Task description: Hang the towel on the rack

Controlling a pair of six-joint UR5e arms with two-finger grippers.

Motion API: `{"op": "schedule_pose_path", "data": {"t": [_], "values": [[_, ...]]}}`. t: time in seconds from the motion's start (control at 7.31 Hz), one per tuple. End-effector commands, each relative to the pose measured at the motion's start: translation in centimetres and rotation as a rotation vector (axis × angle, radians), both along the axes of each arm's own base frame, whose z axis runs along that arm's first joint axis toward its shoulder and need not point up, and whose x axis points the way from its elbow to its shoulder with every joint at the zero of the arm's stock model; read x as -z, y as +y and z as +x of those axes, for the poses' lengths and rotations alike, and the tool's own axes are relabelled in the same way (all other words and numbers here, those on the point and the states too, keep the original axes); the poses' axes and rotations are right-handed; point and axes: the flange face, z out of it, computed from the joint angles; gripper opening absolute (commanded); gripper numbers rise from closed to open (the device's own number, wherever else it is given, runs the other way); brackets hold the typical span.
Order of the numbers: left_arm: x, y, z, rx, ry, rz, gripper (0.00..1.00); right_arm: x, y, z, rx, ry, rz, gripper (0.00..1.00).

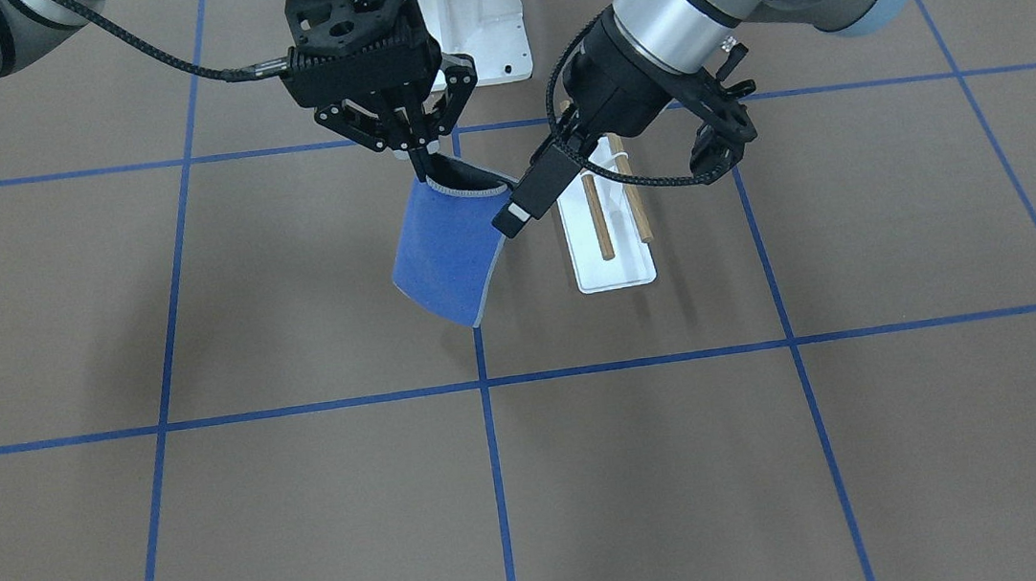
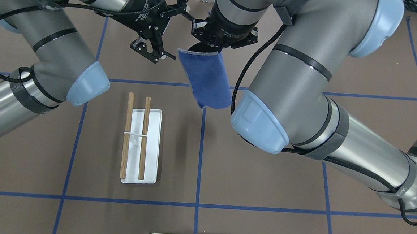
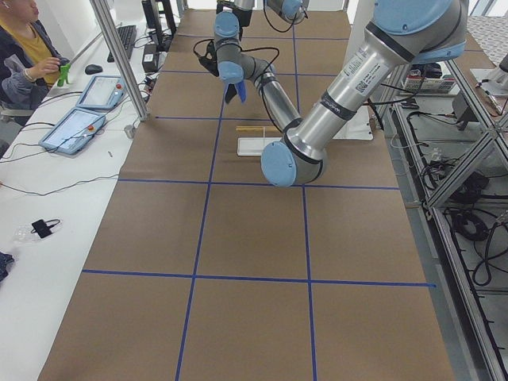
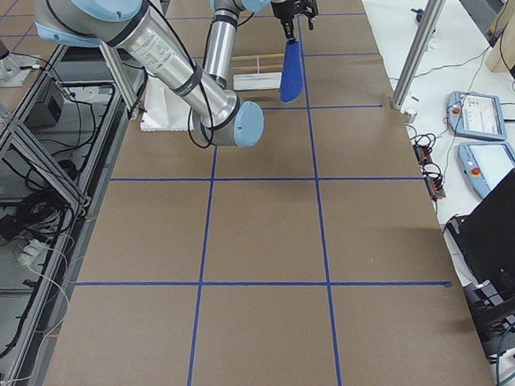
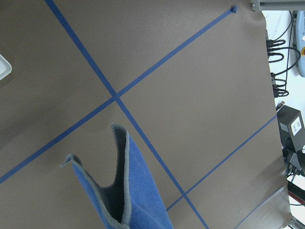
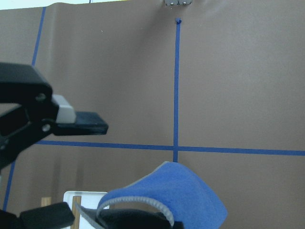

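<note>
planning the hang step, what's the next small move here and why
Probably ease the open left gripper onto the free top corner of the royal-blue cloth towel: the right gripper pinches only one corner, so it hangs curled, beside the brown wooden-rod rack, not over it.

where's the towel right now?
Overhead view, top centre: the towel hangs from the right gripper, clear of the table, beyond and to the right of the rack.

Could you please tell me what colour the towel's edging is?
Pale grey; the left wrist view shows the towel best.
</note>
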Motion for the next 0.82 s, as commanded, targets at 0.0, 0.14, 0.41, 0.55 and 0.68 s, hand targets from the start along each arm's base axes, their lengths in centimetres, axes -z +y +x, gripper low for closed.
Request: {"op": "schedule_pose_path", "data": {"t": [0.0,0.14,0.41,0.55,0.68], "values": [[0.2,0.6,1.0,-0.010,0.009,-0.041,0.95,0.5,0.3,0.1,-0.016,-0.012,-0.006,0.00],[0.2,1.4,1.9,-0.028,0.013,-0.055,0.90,0.5,0.3,0.1,-0.016,-0.012,-0.006,0.00],[0.1,1.7,2.3,-0.035,0.013,-0.062,0.56,0.4,0.2,0.1,-0.016,-0.010,-0.007,0.00],[0.1,1.6,2.3,-0.036,0.011,-0.065,0.20,0.3,0.2,0.1,-0.016,-0.010,-0.007,0.00],[0.1,1.7,2.3,-0.037,0.012,-0.058,0.00,0.4,0.3,0.1,-0.016,-0.012,-0.006,0.00]]}}
